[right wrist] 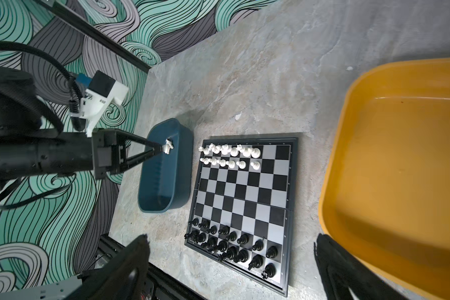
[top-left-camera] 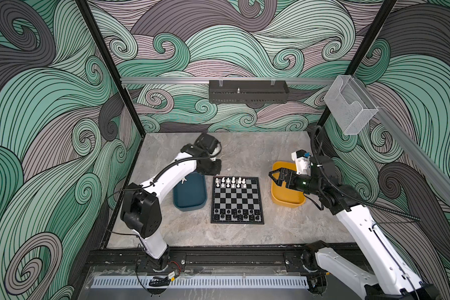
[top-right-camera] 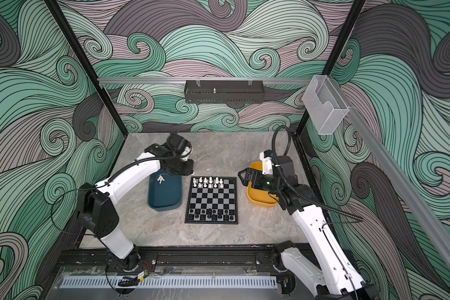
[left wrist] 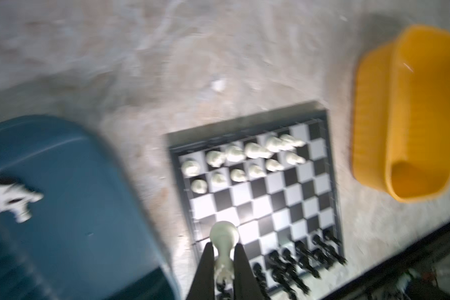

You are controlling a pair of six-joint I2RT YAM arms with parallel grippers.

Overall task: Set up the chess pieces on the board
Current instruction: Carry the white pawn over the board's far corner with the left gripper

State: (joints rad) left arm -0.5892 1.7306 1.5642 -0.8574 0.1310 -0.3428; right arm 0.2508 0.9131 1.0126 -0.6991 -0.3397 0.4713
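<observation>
The board (top-left-camera: 237, 200) lies flat between two trays. White chess pieces (top-left-camera: 230, 181) stand in its two far rows, and black chess pieces (top-left-camera: 235, 214) fill its two near rows. My left gripper (left wrist: 224, 245) is shut on a white piece (left wrist: 224, 233), held by its stem. In the right wrist view the left gripper (right wrist: 161, 149) hangs over the far end of the teal tray (right wrist: 164, 181). A few more white pieces (left wrist: 11, 200) lie blurred in that tray. My right gripper (top-left-camera: 274, 179) stands open and empty over the yellow tray's left rim.
The teal tray (top-left-camera: 190, 197) sits left of the board, partly under my left arm. The yellow tray (top-left-camera: 286, 200) sits to the right with nothing showing in it. Bare stone tabletop (top-left-camera: 244, 155) lies behind the board. Patterned walls close in on three sides.
</observation>
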